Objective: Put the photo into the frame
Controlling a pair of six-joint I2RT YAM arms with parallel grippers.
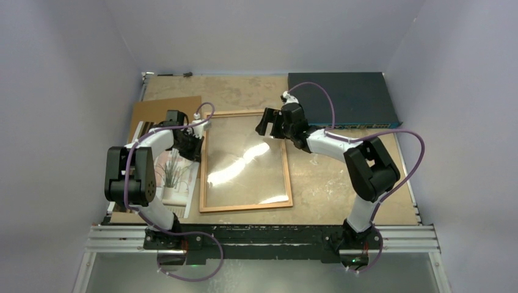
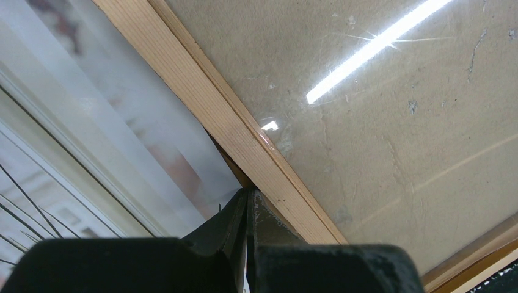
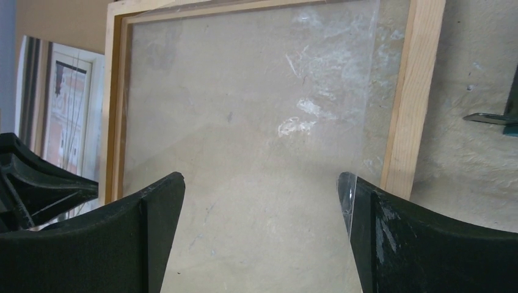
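left gripper pinched closed, frame edge, photo alongside

The tan counter carries the frame flat at its middle, the photo just to its left. A brown backing board lies far left, a dark blue flat box in the far right corner.

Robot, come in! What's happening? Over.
Left claw shut beside frame edge. Right claw open over glass. Photo outside frame, on its left. Left arm partly covers it.
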